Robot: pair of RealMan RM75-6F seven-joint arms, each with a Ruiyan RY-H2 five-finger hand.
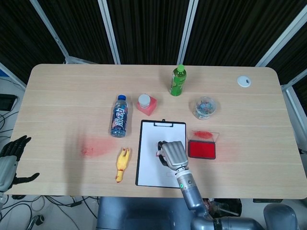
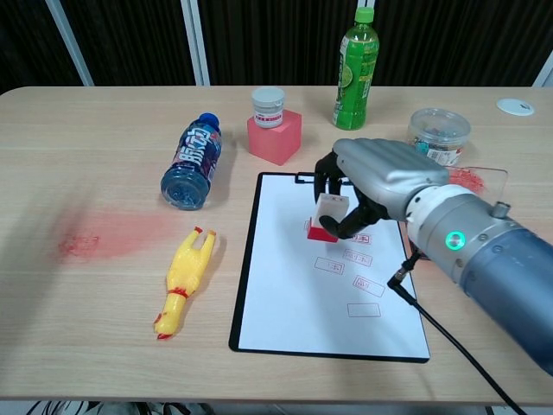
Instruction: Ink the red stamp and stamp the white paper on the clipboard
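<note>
My right hand [image 2: 370, 183] hovers over the upper middle of the white paper [image 2: 289, 298] on the black clipboard [image 2: 244, 268]. It pinches the red stamp [image 2: 326, 218], a white block with a red base, held low over the sheet; I cannot tell whether it touches. Several red prints [image 2: 361, 285] mark the paper to the right of and below the stamp. From the head view the right hand [image 1: 171, 153] covers most of the stamp. The red ink pad [image 1: 201, 149] lies open just right of the clipboard [image 1: 149, 170]. My left hand [image 1: 10, 160] hangs off the table's front left, fingers apart and holding nothing.
A blue bottle [image 2: 193, 161] lies left of the clipboard with a yellow rubber chicken [image 2: 185, 278] below it. A pink block with a white jar [image 2: 273, 126], a green bottle [image 2: 355, 71] and a clear tub [image 2: 438, 134] stand behind. A red smear [image 2: 99, 238] stains the table's left.
</note>
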